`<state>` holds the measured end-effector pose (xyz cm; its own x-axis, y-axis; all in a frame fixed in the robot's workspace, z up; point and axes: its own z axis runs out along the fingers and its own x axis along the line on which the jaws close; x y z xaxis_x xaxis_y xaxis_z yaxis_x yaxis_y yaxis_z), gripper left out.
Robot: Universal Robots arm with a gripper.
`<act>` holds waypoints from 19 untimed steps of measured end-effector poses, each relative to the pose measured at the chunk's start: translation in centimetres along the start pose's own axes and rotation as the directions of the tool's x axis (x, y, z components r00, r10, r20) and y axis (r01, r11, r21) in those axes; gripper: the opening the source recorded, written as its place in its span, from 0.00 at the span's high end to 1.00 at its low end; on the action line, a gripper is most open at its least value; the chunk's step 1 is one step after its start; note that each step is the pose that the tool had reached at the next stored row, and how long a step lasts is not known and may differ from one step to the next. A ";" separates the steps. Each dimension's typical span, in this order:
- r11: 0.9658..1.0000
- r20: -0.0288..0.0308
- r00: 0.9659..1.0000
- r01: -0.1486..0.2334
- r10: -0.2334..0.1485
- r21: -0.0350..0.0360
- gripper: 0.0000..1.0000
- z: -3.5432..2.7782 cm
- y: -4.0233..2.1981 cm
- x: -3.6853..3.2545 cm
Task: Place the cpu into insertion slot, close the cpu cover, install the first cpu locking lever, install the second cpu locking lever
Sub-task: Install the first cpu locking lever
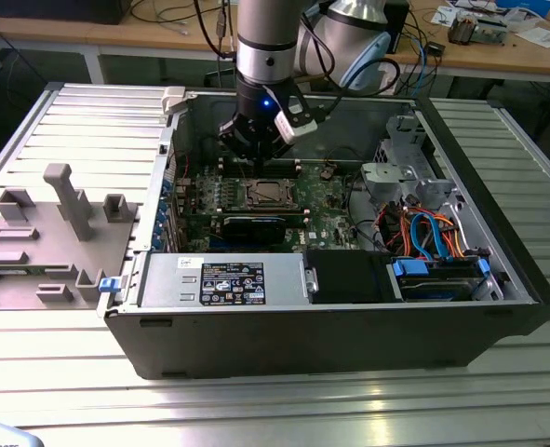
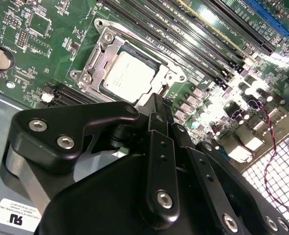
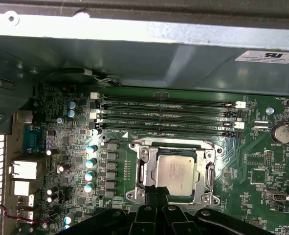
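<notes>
The gripper (image 1: 256, 140) hangs inside the open computer case (image 1: 349, 317) at upper centre of the exterior view, just above the motherboard (image 1: 321, 200). The cpu (image 3: 174, 171) lies seated in the insertion slot (image 3: 209, 172), with the cpu cover (image 3: 143, 172) framing it, in both wrist views. The jaws appear clenched together with nothing between them, their tips just beside the slot's edge. Long memory slots (image 3: 168, 115) run beside the socket, and capacitors (image 3: 91, 169) crowd its other side. A grey fixture (image 1: 46, 233) sits on the worktop (image 1: 256, 400) at left.
</notes>
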<state>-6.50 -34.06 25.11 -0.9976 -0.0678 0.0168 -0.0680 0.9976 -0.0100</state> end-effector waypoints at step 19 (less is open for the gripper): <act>1.000 0.000 1.000 0.000 0.000 0.000 0.89 0.01 0.04 0.55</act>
<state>-7.05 -34.06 25.11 -0.9976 -0.0678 0.0168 -0.0679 0.9976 -0.0101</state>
